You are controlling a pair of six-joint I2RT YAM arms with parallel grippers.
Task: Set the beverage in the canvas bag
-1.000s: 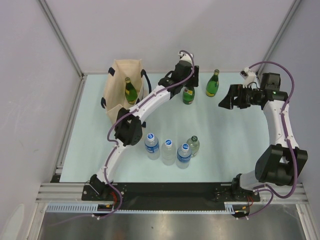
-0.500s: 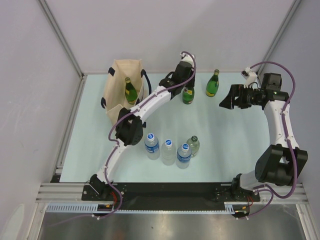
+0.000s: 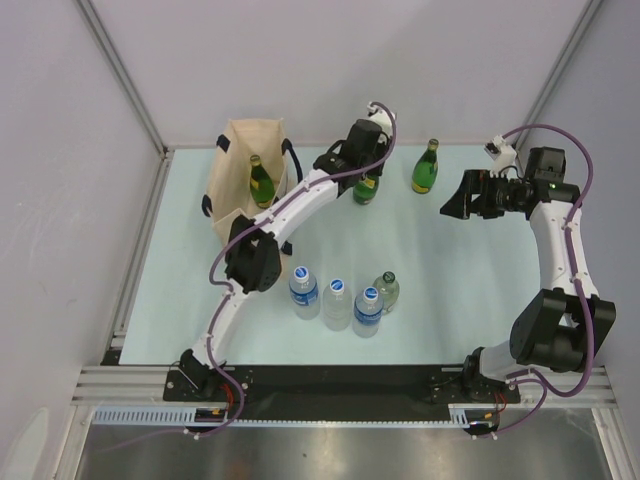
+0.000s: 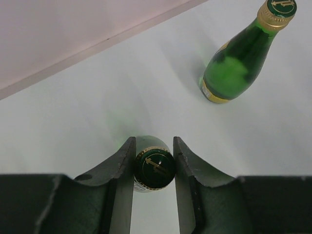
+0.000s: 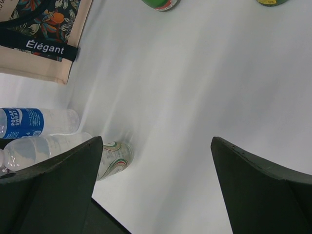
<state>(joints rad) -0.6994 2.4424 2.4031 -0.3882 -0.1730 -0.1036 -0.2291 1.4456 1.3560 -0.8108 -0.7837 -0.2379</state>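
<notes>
1. The left gripper (image 4: 153,155) is clamping its two dark fingers narrowly on the neck of a dark green glass bottle with a gold-marked cap (image 4: 155,168). One finger is pressing each side and the cap is sitting centred between them. I cannot tell whether the base is off the table.
2. The grip is sitting high on a smooth neck, so the heavy body is probably going to swing. Rising straight up first and then travelling slowly with the bottle upright looks like the safest way.
3. A second green glass bottle with a gold foil neck (image 4: 234,63) is standing near the held one, apart from it and on the side away from the bag. Heading toward the bag is taking the load away from it.
4. The upright beige canvas bag with dark navy strap handles (image 3: 237,150) is standing at the far left of the table, well apart from the held bottle. A third green bottle (image 3: 261,180) is already standing inside it.
5. The bag is taller than the bottles, so the base needs to be clearing the rim before crossing. The descent should be aiming for the free part of the mouth, missing the straps and the bottle inside.
6. A row of clear plastic water bottles with blue caps (image 3: 337,303) is standing nearer the arm bases, off that path.
7. The right gripper (image 5: 157,141) is hanging wide apart at the right, holding nothing and clear of the route.
</notes>
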